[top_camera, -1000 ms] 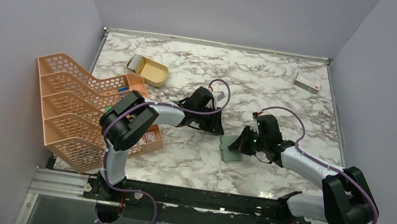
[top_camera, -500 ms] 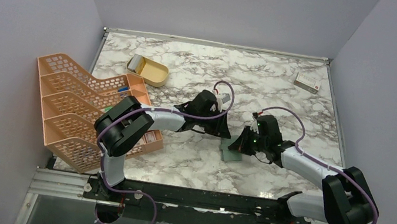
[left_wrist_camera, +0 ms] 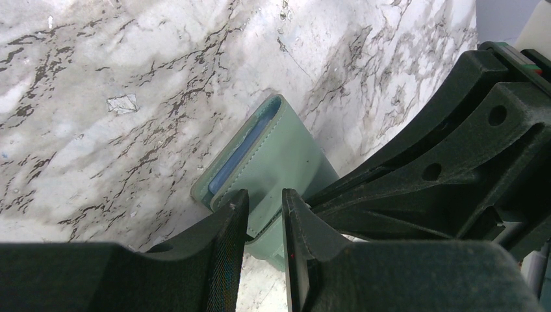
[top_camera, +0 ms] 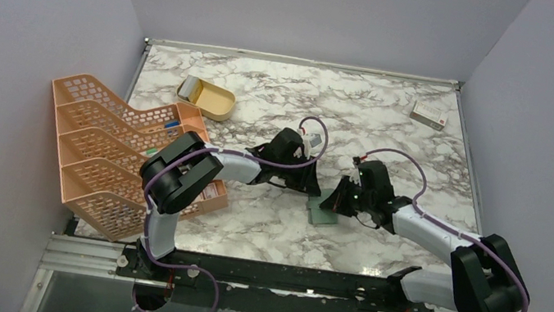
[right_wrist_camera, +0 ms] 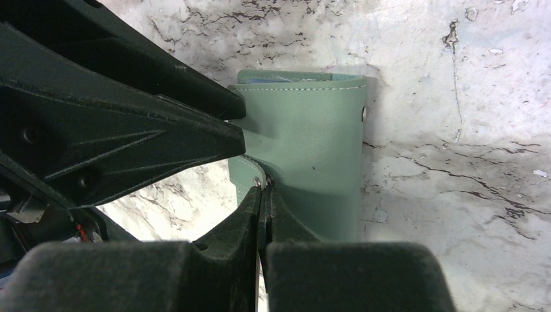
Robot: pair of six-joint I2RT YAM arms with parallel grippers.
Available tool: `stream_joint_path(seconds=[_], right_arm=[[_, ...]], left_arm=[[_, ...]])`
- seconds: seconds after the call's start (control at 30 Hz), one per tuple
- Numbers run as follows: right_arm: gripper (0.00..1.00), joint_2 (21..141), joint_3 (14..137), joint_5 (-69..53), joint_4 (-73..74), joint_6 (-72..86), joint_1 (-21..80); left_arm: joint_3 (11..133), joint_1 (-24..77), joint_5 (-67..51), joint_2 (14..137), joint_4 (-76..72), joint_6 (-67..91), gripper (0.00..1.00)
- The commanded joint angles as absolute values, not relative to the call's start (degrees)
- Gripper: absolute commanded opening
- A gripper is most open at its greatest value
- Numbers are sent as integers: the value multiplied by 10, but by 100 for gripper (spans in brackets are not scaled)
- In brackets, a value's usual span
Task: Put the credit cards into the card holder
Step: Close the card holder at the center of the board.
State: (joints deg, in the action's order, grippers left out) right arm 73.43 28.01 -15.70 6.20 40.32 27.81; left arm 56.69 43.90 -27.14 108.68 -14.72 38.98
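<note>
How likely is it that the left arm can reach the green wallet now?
Very likely yes: the left gripper straddles one edge of the card holder, and the right gripper, shut on its tab, leaves that edge free.

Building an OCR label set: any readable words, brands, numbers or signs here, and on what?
No text is readable.
white box: red mark, any print too small to read.
card holder: plain grey-green faces, no lettering shown.
gold tin: no legible marking.
</note>
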Motion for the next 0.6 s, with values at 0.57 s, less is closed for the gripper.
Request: stream_joint_path(seconds=[0.57], right_arm=[[1, 782, 279, -76, 113, 400, 281]], left_arm=[[566, 440, -239, 1103, -111, 361, 29]])
